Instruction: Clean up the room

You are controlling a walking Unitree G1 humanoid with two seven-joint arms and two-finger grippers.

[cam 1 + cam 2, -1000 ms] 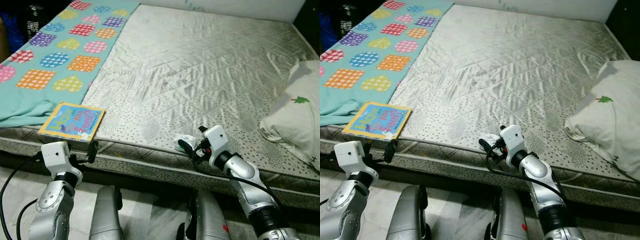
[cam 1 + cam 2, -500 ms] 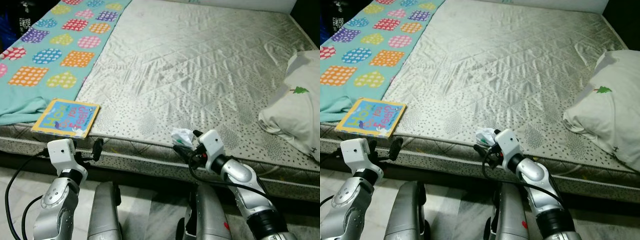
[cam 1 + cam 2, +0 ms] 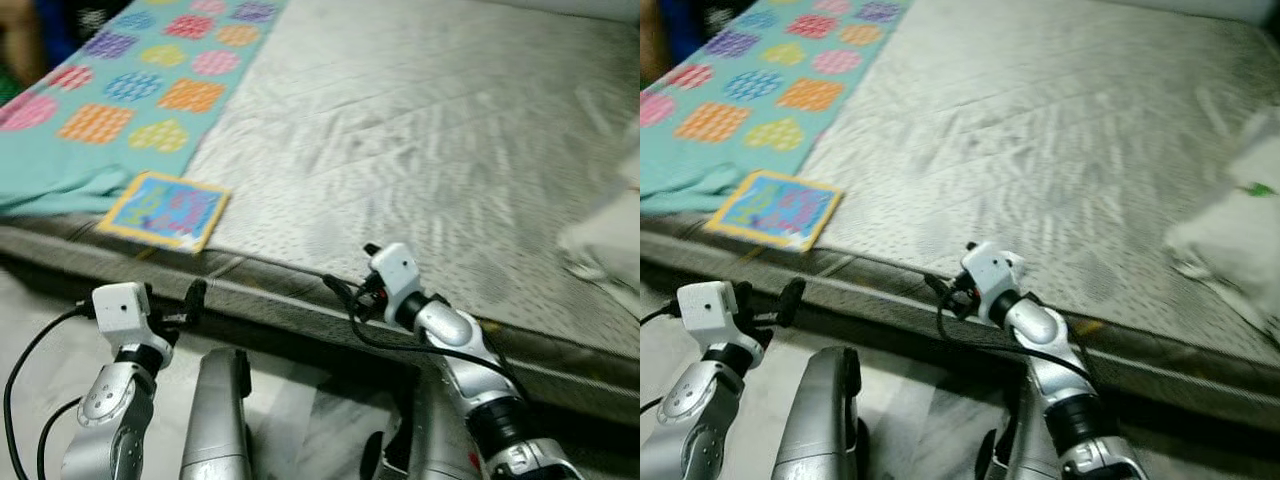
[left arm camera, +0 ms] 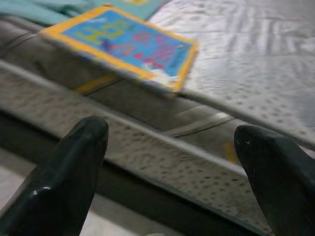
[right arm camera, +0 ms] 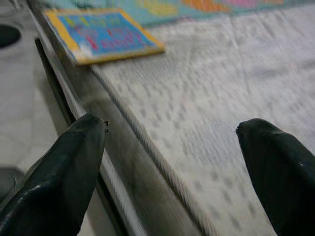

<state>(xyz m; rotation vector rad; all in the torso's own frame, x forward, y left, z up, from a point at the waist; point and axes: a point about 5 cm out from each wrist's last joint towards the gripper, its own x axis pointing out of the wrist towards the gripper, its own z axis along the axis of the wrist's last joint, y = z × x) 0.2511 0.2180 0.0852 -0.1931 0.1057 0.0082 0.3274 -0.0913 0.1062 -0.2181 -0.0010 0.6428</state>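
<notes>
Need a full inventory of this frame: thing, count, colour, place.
mattress: 1, grey-white quilted, spans the scene
blanket: 1, teal with coloured patches, on the mattress's left part
book: 1, blue with yellow border, at the mattress's front edge by the blanket
pillow: 1, white with a small green print, at the right; blurred
floor: pale tiles, below the mattress
left end effector: 1, black fingers, open, below the book by the mattress side
right end effector: 1, black fingers, open, at the front edge, facing the book

Two silver jointed arms with white boxy wrist housings, looping black cables, and a black two-fingered left tool (image 3: 192, 297) and right tool (image 3: 345, 292)
</notes>
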